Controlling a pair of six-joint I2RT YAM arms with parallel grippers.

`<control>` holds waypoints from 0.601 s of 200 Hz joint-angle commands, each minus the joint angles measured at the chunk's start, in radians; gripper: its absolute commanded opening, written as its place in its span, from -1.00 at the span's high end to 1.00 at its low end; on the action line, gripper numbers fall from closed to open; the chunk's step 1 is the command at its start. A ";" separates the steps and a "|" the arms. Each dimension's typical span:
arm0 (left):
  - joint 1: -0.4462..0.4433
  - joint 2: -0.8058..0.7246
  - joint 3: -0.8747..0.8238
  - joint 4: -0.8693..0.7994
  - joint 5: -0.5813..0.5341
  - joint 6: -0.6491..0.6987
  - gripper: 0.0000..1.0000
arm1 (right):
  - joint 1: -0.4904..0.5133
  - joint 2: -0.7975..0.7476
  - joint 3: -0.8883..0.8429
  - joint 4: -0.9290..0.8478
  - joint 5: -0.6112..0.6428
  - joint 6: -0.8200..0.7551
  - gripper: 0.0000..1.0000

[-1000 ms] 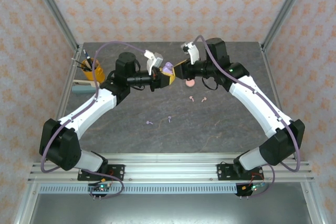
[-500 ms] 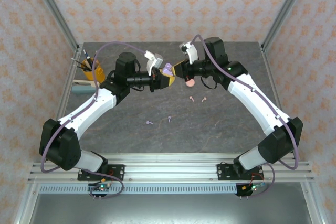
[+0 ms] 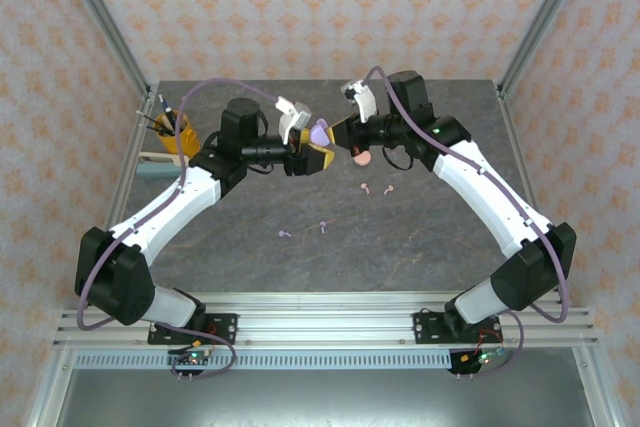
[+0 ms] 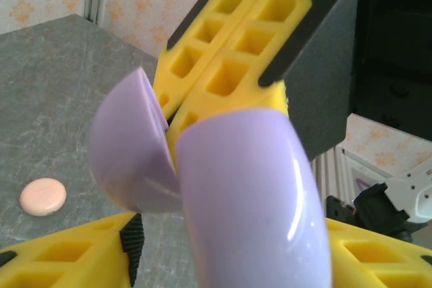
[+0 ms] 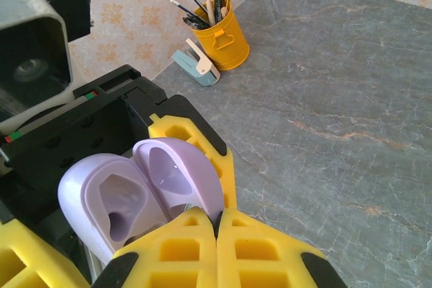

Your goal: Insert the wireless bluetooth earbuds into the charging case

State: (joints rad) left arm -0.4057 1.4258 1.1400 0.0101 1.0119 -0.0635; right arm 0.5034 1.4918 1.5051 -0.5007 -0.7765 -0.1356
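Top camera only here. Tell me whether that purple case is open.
Observer: Open. The right wrist view shows the lilac case hinged apart, with no bud inside either half.
Operator: Report the right gripper.
Observer: The right gripper is shut, its tips against the lid's edge.
Operator: Confirm who holds the case.
Observer: In the left wrist view the right gripper holds it by the lid's edge.
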 commanded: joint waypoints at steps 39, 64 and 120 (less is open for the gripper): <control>0.009 -0.094 0.004 -0.136 -0.071 0.102 -0.47 | 0.001 -0.008 0.055 -0.004 0.126 -0.019 1.00; 0.020 -0.170 -0.035 -0.165 -0.183 0.149 -0.59 | 0.001 -0.004 0.068 -0.017 0.199 -0.025 1.00; 0.022 -0.316 -0.012 -0.315 -0.535 0.283 -0.99 | 0.000 0.004 0.102 -0.058 0.280 -0.014 1.00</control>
State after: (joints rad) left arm -0.3901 1.1545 1.0931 -0.1974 0.7094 0.1329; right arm 0.5034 1.4944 1.5639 -0.5266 -0.5591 -0.1432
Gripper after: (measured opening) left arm 0.966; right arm 0.048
